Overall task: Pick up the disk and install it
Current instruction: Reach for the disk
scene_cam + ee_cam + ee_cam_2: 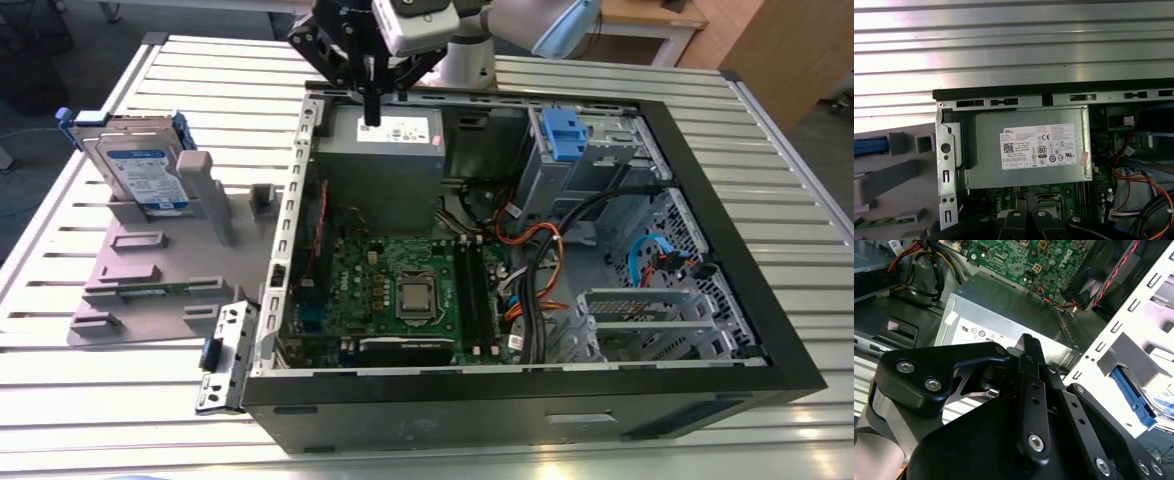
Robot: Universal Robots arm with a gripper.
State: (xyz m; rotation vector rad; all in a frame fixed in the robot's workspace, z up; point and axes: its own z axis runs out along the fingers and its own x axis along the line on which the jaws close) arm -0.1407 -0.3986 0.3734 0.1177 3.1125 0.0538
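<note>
The disk is a silver drive with a white-and-blue label in a blue carrier frame. It stands upright in a grey holder on the table, at the exterior view's left of the open computer case. Its blue frame also shows in the second wrist view and the first wrist view. My gripper hangs over the grey power supply at the case's back corner, well apart from the disk. Its black fingers point down, pressed together with nothing between them.
Inside the case lie a green motherboard, bundled cables and a drive bay with a blue latch. The case's metal rim stands between the gripper and the holder. The slatted metal table surrounds everything.
</note>
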